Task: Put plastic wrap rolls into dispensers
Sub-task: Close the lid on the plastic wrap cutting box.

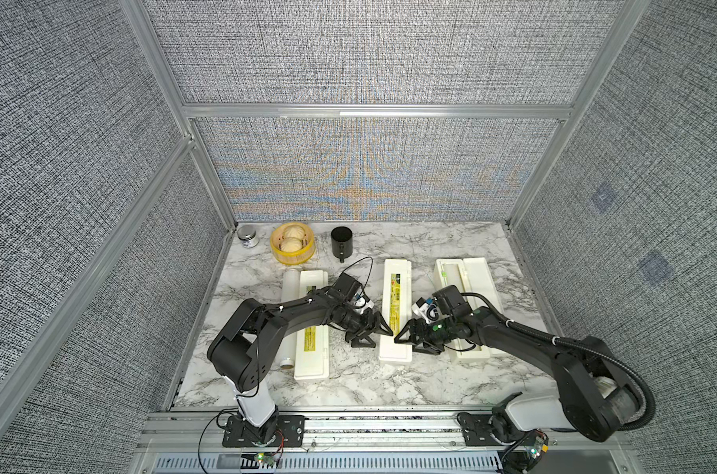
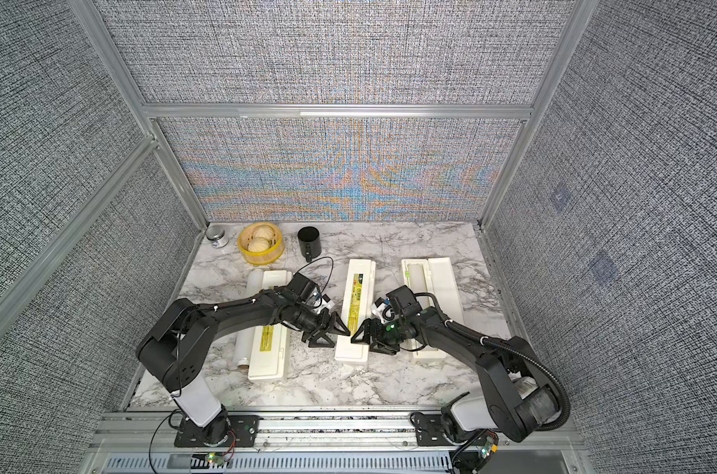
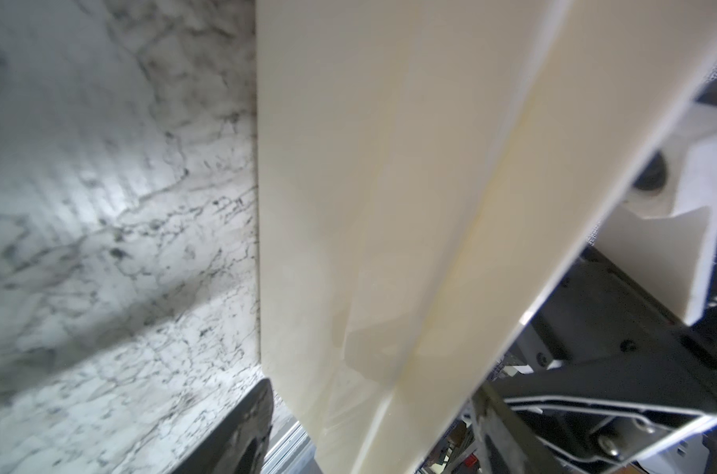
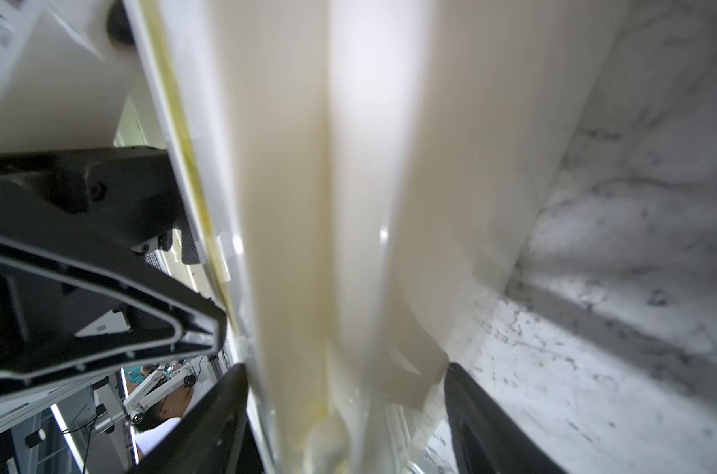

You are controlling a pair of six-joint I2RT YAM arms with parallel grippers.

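Opening of middle dispenser (image 1: 397, 287) needs even lift, I judge: my left gripper (image 1: 373, 334) and right gripper (image 1: 410, 344) straddle it, jaws parted, clamping indeterminate.

A lab test cell is indicated. The table (image 1: 348, 381) is enclosed by fabric panels (image 1: 369, 53) on aluminium framing (image 1: 373, 111). Possibly another rig (image 4: 155, 383) is glimpsed beyond.

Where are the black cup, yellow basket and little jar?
black cup (image 1: 342, 248): in a top view, its side.
yellow basket (image 1: 293, 257): in a top view, front wall.
little jar (image 1: 247, 232): in a top view, its lid.
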